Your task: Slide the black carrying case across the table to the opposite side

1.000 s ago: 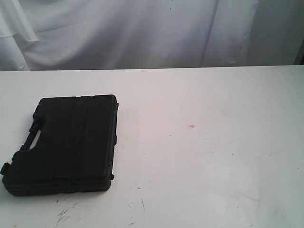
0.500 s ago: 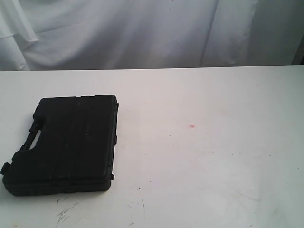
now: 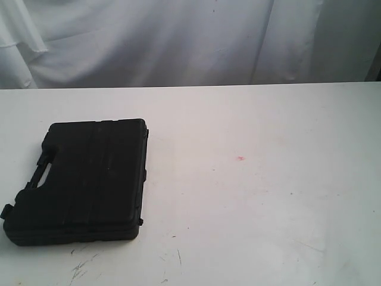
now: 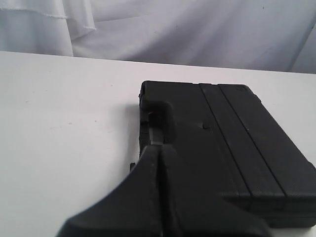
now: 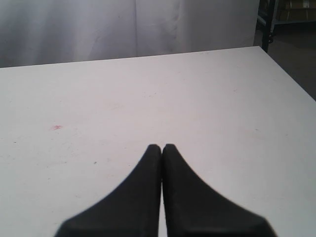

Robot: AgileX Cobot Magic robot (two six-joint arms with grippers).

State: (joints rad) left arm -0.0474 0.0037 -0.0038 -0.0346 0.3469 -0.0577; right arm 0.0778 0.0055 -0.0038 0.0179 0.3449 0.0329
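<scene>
Case [image 3: 83, 182]: lies flat on the left part of the bench [image 3: 268, 208], handle cut-out facing the left edge, not yet across.

Risks, as judged:
- May pivot instead of travelling straight if pushed off-centre.
- May tip or snag if pushed high on the ribbed lid.
- May overrun the opposite edge if pushed too hard.

Count:
- One bench.
- One case.
- Two pincers: left pincer [image 4: 159, 148] pressed together, right pincer [image 5: 161, 146] pressed together, neither pinching anything.
- One red spot [image 3: 240, 158].

bg: white draped cloth [image 3: 178, 42], creased | dark metal frame [image 5: 270, 24] w/ shelf, partly seen
</scene>
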